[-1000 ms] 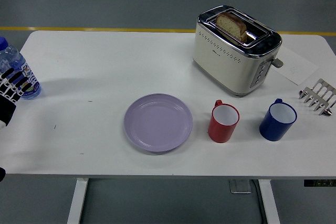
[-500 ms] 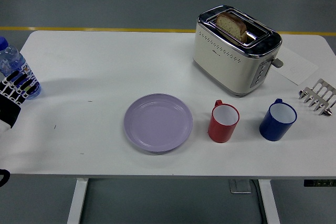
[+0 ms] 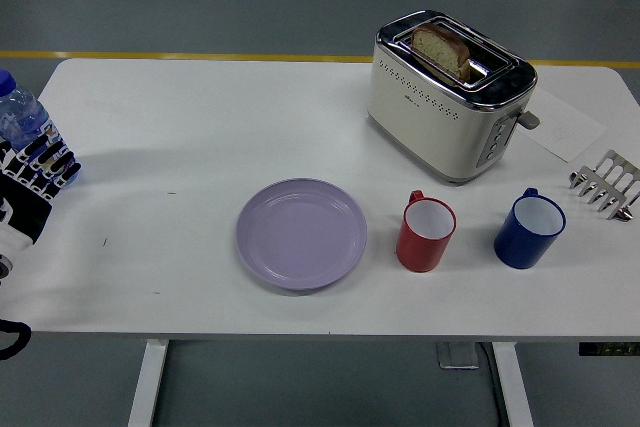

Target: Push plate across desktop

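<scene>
The plate [image 3: 301, 234] – a light purple one – lies flat on the white table [image 3: 200, 117], near its front edge. Well to the plate's left, the left hand [image 3: 30, 182] reaches in over the table's edge, fingers loosely apart, holding nothing. Just right of the plate stands a red cup [image 3: 426, 234], and past it a blue cup [image 3: 529, 230] – both look empty. Behind them, the toaster [image 3: 448, 95] holds bread [image 3: 441, 48].

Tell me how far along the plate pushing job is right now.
The purple plate lies near the table's front edge, left of the red mug; whether it was pushed there, one moment cannot tell. The left hand is at the left edge, apart from it, holding nothing.
</scene>
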